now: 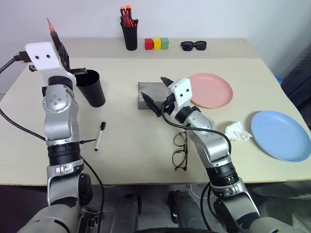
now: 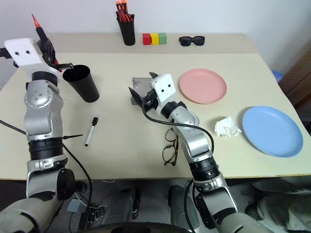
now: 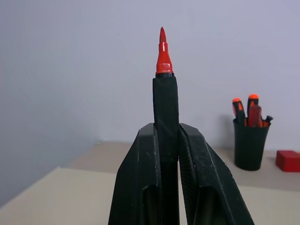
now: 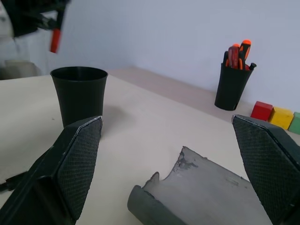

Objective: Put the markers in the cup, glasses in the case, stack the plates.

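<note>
1. The left hand (image 1: 57,42), raised above the left end of the beige table (image 1: 131,145), was clamped on a slim dark marker with a red tip (image 3: 163,58); the tip pointed upward.
2. The wide black tapered plastic cup (image 1: 91,87) stood upright just beside and below the left hand.
3. A white-barrelled marker with a black cap (image 1: 99,135) lay flat on the table, in front of the cup and apart from it.
4. A narrow black pen pot holding orange-capped pens (image 1: 129,29) stood at the far edge, with red, yellow and green blocks (image 1: 157,43) to its right.
5. The grey felt-like rectangular case (image 1: 151,91) lay at mid-table.
6. The right hand (image 1: 159,96) hovered over the case, its fingers spread wide apart, holding nothing.
7. The thin dark wire-framed glasses (image 1: 180,150) lay near the front edge, beside the right forearm.
8. Chunky black sunglasses (image 1: 193,45) lay at the far edge.
9. The salmon-pink round plate (image 1: 214,90) lay right of the case.
10. A crumpled white tissue (image 1: 237,131) lay between the plates.
11. The light-blue round plate (image 1: 282,136) lay at the right end, unstacked.
</note>
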Motion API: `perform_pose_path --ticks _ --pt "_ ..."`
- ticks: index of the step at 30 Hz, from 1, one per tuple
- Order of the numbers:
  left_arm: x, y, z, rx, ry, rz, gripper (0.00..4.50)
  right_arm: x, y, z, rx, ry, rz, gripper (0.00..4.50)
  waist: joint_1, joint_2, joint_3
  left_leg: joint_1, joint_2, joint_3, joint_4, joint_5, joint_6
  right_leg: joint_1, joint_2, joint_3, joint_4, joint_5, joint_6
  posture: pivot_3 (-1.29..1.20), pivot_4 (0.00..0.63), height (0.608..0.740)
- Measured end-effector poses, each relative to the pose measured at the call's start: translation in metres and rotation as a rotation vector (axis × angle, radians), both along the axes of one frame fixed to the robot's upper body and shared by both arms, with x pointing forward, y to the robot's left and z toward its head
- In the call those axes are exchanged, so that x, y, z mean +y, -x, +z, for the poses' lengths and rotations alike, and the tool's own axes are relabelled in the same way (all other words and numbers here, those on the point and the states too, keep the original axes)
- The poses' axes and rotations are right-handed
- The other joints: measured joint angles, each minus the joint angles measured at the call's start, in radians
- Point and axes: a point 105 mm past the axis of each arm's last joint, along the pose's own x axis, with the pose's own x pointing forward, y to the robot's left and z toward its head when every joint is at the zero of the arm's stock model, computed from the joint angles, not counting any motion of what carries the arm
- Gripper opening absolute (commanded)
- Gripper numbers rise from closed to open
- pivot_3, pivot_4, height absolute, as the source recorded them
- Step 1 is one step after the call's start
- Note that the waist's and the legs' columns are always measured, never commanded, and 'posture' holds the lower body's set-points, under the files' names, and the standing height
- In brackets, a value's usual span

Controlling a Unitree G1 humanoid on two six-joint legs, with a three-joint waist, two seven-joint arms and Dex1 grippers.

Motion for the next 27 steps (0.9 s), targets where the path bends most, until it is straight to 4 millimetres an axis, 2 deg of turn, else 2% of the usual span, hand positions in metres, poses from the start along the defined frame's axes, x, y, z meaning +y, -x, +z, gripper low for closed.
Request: perform_pose_path --ticks 11,17,23,27 --pt "-0.016 -0.016 -0.033 0.054 0.007 -0.035 0.05 0.007 0.006 -0.012 0.029 0.005 0.007 4.5 0.002 0.0 0.0 0.0 0.0 0.0 0.001 0.0 0.0 0.0 0.0 0.0 0.0 0.0 0.0 0.0 0.15 0.74" --pt "-0.019 -0.016 -0.038 0.059 0.004 -0.041 2.92 0.007 0.007 -0.012 0.028 0.005 0.008 4.5 0.002 0.0 0.0 0.0 0.0 0.0 0.0 0.0 0.0 0.0 0.0 0.0 0.0 0.0 0.0 0.0 0.15 0.74" --pt "-0.017 -0.016 -0.043 0.057 0.066 -0.046 2.92 0.007 0.007 -0.012 0.028 0.005 0.01 4.5 0.002 0.0 0.0 0.0 0.0 0.0 0.001 0.0 0.0 0.0 0.0 0.0 0.0 0.0 0.0 0.0 0.15 0.74" --pt "-0.009 -0.009 -0.033 0.013 0.12 -0.031 2.92 0.007 0.007 -0.012 0.028 0.006 0.011 4.5 0.001 0.0 0.0 0.0 0.0 -0.001 0.0 0.0 0.0 0.0 0.0 0.0 0.0 0.0 0.0 0.0 0.15 0.74"
